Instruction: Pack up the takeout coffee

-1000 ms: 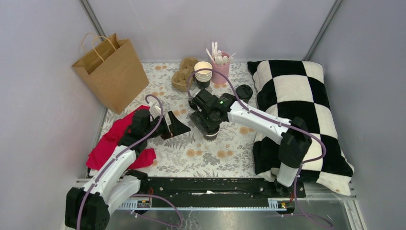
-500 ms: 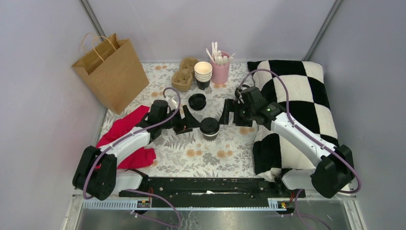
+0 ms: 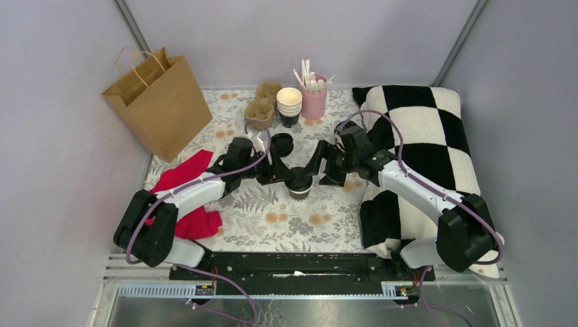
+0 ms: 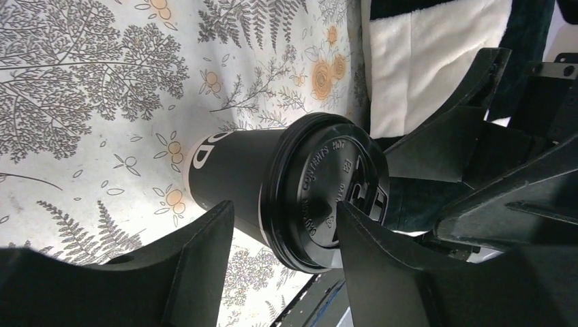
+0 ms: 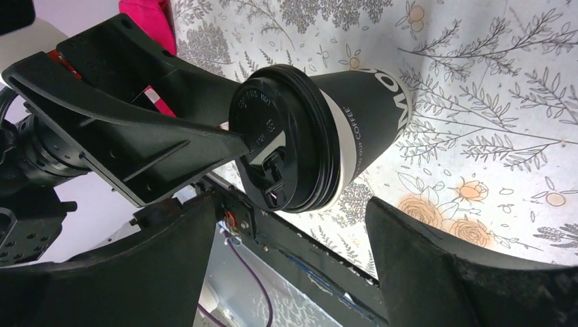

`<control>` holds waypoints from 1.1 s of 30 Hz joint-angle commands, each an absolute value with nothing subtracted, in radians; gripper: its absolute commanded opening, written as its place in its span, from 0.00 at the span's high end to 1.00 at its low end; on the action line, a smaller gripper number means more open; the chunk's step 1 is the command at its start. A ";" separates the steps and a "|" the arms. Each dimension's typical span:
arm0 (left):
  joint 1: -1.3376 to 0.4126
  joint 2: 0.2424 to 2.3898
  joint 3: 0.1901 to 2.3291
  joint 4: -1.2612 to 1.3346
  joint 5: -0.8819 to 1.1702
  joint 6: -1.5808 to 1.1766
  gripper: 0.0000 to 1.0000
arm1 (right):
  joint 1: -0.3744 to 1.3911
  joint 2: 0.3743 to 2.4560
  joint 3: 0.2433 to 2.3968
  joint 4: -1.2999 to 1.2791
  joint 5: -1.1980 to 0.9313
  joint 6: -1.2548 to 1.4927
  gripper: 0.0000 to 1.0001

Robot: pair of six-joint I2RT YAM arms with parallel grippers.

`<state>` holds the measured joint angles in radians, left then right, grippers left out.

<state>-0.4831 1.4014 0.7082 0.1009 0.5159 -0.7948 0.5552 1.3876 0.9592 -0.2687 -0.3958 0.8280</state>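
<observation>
At the far left the brown paper bag (image 3: 158, 102) stands upright, well apart from the action. A red cloth (image 3: 201, 223) lies between it and the middle of the flower-patterned table (image 3: 327, 218). The left gripper (image 4: 283, 210) reaches in from that side with its fingers apart, one on each flank of the takeout coffee (image 3: 298, 182), close up under the lid (image 4: 330, 194). Whether they already touch it I cannot tell. The cup stands upright at mid-table, lid on. From the right, the right gripper (image 5: 292, 203) has its jaws spread wide beside the same cup, tips just short of it, with the checked pillow (image 3: 422, 136) behind its arm. The risk I see is that two claws crowd one light cup, so fingers may knock together or shove it over. A pinch so near the rim could pop the lid or crush the paper wall
</observation>
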 commanded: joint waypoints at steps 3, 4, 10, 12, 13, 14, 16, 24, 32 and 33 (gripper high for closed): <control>-0.504 1.392 0.752 0.141 0.479 -0.760 0.42 | 0.551 1.396 0.926 -0.181 -0.453 0.878 0.16; -0.506 1.390 0.751 0.142 0.477 -0.759 0.43 | 0.552 1.401 0.919 -0.175 -0.459 0.882 0.17; -0.526 1.381 0.743 0.133 0.461 -0.755 0.45 | 0.553 1.399 0.878 -0.137 -0.480 0.910 0.21; -0.532 1.381 0.736 0.133 0.458 -0.755 0.45 | 0.554 1.393 0.863 -0.131 -0.479 0.918 0.23; -0.535 1.381 0.733 0.133 0.457 -0.755 0.46 | 0.555 1.392 0.854 -0.121 -0.483 0.925 0.24; -0.537 1.379 0.731 0.135 0.456 -0.755 0.46 | 0.557 1.391 0.843 -0.106 -0.490 0.936 0.25; -0.542 1.377 0.725 0.134 0.452 -0.755 0.46 | 0.563 1.395 0.824 -0.078 -0.507 0.957 0.28; -0.559 1.351 0.708 0.133 0.434 -0.764 0.47 | 0.569 1.379 0.764 -0.009 -0.500 1.023 0.40; -0.563 1.340 0.694 0.133 0.437 -0.768 0.47 | 0.569 1.363 0.728 0.057 -0.499 1.043 0.52; -0.563 1.339 0.692 0.133 0.436 -0.768 0.46 | 0.568 1.358 0.731 0.048 -0.493 1.039 0.50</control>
<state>-0.5564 1.3792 0.7052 0.1028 0.4381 -0.7776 0.5629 1.3937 0.7341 0.0132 -0.4919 1.0286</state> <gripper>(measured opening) 0.533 0.481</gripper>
